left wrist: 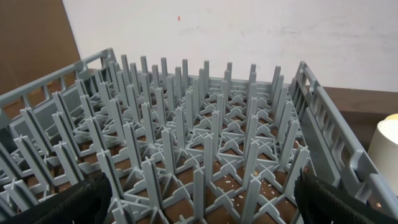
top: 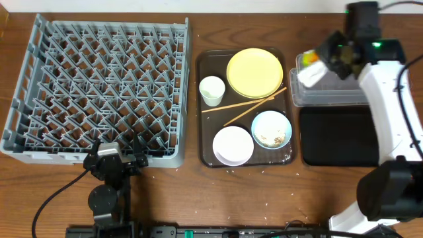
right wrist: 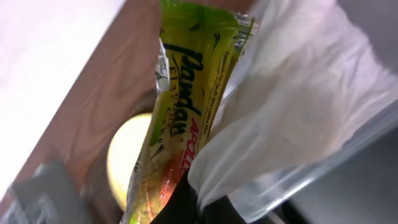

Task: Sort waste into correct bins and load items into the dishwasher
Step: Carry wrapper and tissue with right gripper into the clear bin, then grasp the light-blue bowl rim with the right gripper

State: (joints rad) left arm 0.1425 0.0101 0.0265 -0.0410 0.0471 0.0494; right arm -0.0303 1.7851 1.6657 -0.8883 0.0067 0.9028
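Observation:
My right gripper hangs over the left end of the clear tub, shut on the green-and-yellow wrapper and the white napkin together. The black tray lies in front of the tub. My left gripper stands open at the near edge of the grey dishwasher rack, its fingers wide apart with only pegs between them. On the brown serving tray are the yellow plate, white cup, white bowl, blue bowl with rice, and chopsticks.
Loose rice grains lie on the wood under the rack. The white cup shows at the right edge of the left wrist view. A wall runs behind the table.

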